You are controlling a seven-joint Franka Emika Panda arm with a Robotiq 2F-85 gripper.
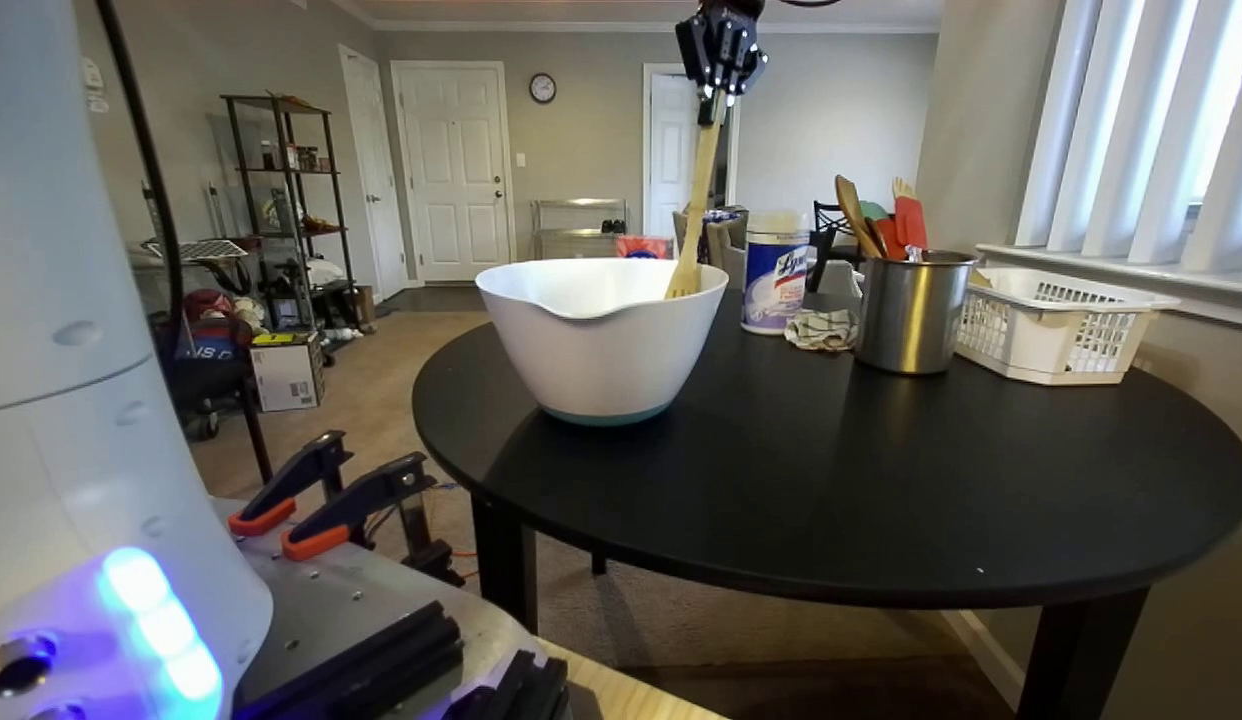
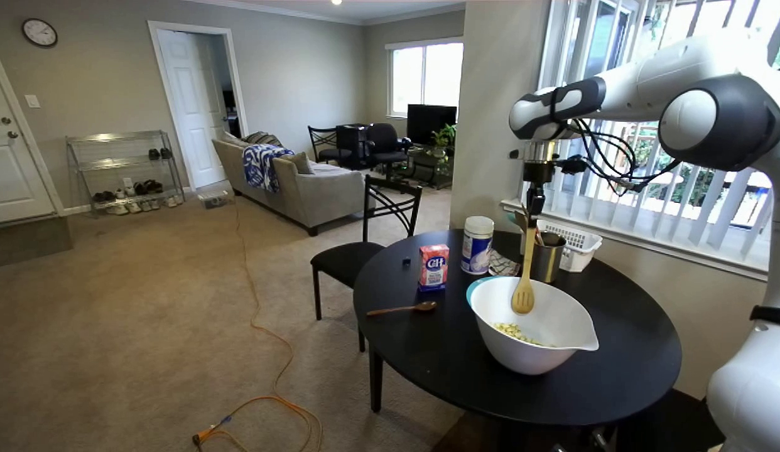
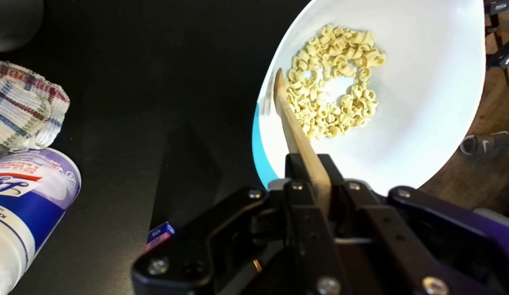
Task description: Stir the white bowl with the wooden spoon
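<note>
In an exterior view, nearest: the white bowl on the table, with pasta inside. Beyond the pasta, beside the far inner wall, the head of the wooden spoon; cannot tell if touching. Straight above, the claw, pinching the upper handle, with the long axis nearly upright beneath. To stir, probably needs dipping lower and sweeping toward the near side.

Wrist view has the gripper at 5 o'clock, clamped on wooden spoon, which points to 11 across white bowl (2 o'clock). Bowl holds curled pasta around a bare patch. Black bench carries plaid cloth at 9.
</note>
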